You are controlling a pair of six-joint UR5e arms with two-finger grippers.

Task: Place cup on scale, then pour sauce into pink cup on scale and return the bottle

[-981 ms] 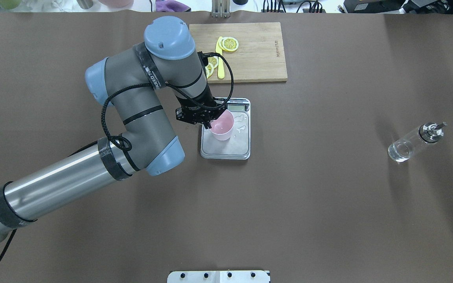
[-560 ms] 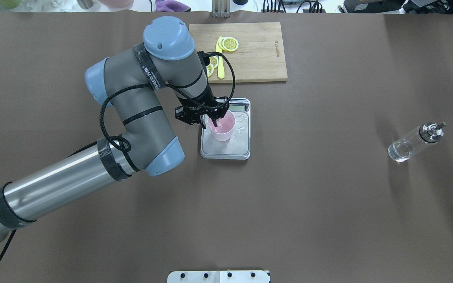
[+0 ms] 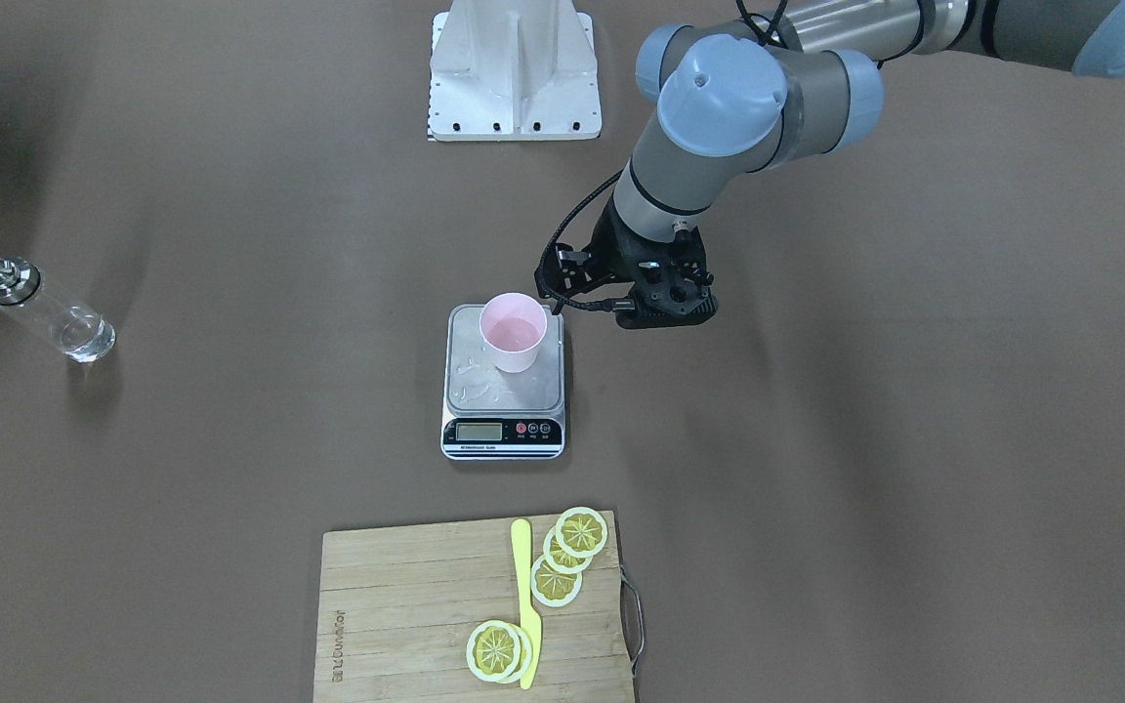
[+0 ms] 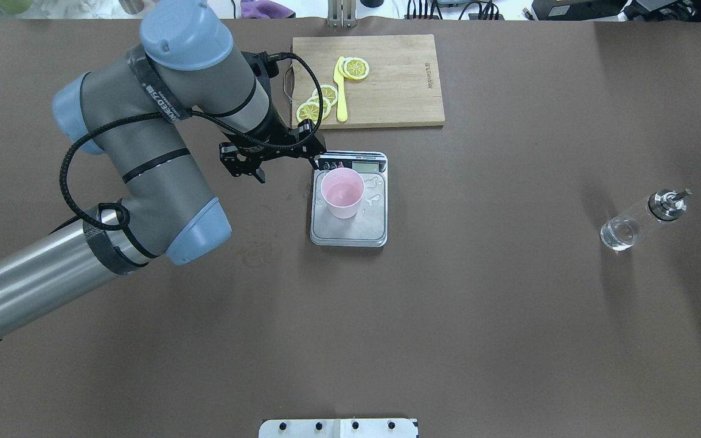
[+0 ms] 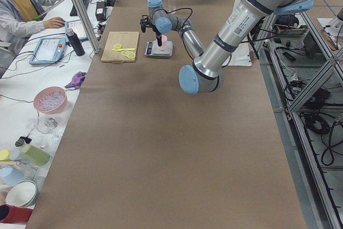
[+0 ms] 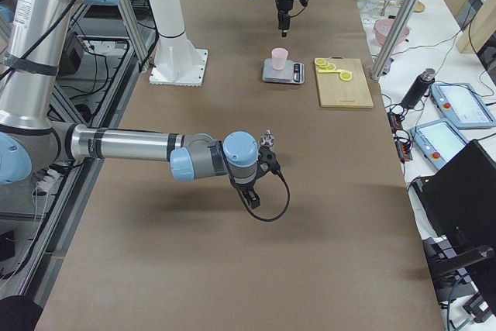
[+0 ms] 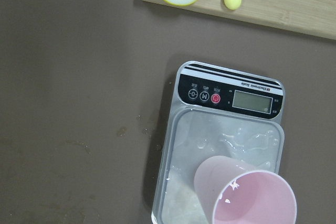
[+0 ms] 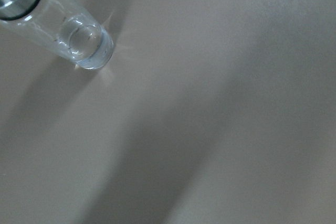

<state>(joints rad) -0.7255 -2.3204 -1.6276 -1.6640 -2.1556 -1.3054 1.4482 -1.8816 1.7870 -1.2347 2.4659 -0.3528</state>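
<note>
The pale pink cup (image 4: pixel 342 193) stands upright on the scale's steel platform (image 4: pixel 356 230). It also shows in the front view (image 3: pixel 514 332) and the left wrist view (image 7: pixel 247 198). My left gripper (image 4: pixel 288 169) is open and empty, raised just left of the scale and apart from the cup. The clear glass bottle (image 4: pixel 636 222) with its metal spout stands far to the right, with clear sauce in it (image 8: pixel 79 40). My right gripper (image 6: pixel 254 195) hovers near the bottle; it is open.
A wooden cutting board (image 4: pixel 399 79) with lemon slices and a yellow knife lies just beyond the scale. Water drops sit on the scale platform (image 7: pixel 210 135). The white robot base plate (image 3: pixel 514 68) is at the table's near edge.
My left gripper has let go of the cup's rim and moved up and to the left, away from the scale. The cup stays on the platform. The bottle has not moved.
</note>
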